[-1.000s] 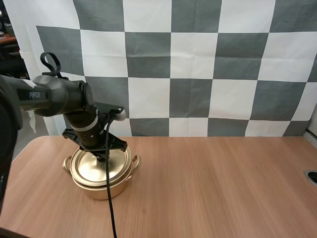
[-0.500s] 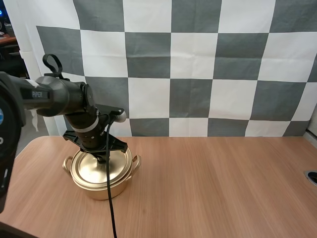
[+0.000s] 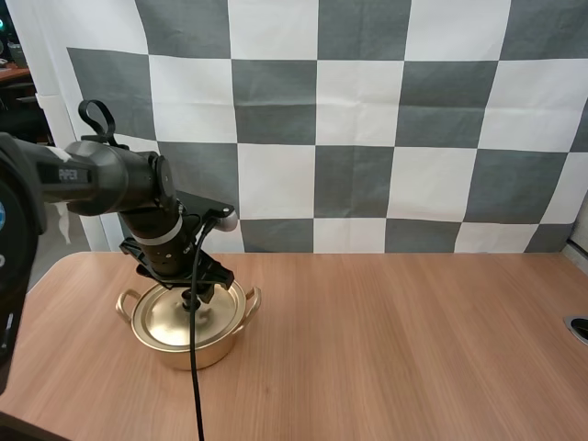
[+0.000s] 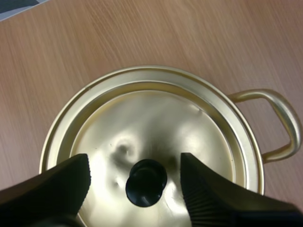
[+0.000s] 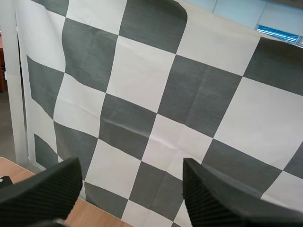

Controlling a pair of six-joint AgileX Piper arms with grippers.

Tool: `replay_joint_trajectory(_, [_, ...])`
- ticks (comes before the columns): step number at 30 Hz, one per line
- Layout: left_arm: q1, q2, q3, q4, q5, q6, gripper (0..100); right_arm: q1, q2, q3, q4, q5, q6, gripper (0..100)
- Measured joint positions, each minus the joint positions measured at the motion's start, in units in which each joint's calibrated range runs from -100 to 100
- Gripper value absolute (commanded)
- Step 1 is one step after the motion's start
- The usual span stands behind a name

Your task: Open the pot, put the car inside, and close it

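Pot, lower left of frame: lid on, left tool apart astride black knob.
Thin metal, likely light and slippery; grip knob. Right tool apart.

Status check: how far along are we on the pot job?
Lid just put back and let go: the lid sits flat on the gold pot, hiding its inside. In hand: left gripper open, fingers either side of the black knob, not pinching it. Likely left: only draw the left gripper back from the closed pot.
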Motion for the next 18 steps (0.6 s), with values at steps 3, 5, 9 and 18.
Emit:
replay_joint_trajectory(3, [0.0, 0.0, 0.0, 0.8, 0.1, 0.1, 100, 0.0, 0.0, 0.0, 0.3, 0.0, 0.0, 100])
replay_joint_trajectory(5, [0.0, 0.0, 0.0, 0.8, 0.1, 0.1, 100, 0.0, 0.0, 0.0, 0.3, 0.0, -0.1, 100])
replay_joint_trajectory(9, [0.0, 0.0, -0.1, 1.6, -0.3, 0.1, 100, 0.0, 0.0, 0.0, 0.3, 0.0, -0.2, 100])
replay_joint_trajectory(18, [0.0, -2.1, -1.9, 2.5, -3.3, -2.7, 100, 0.0, 0.0, 0.0, 0.3, 0.0, -0.2, 100])
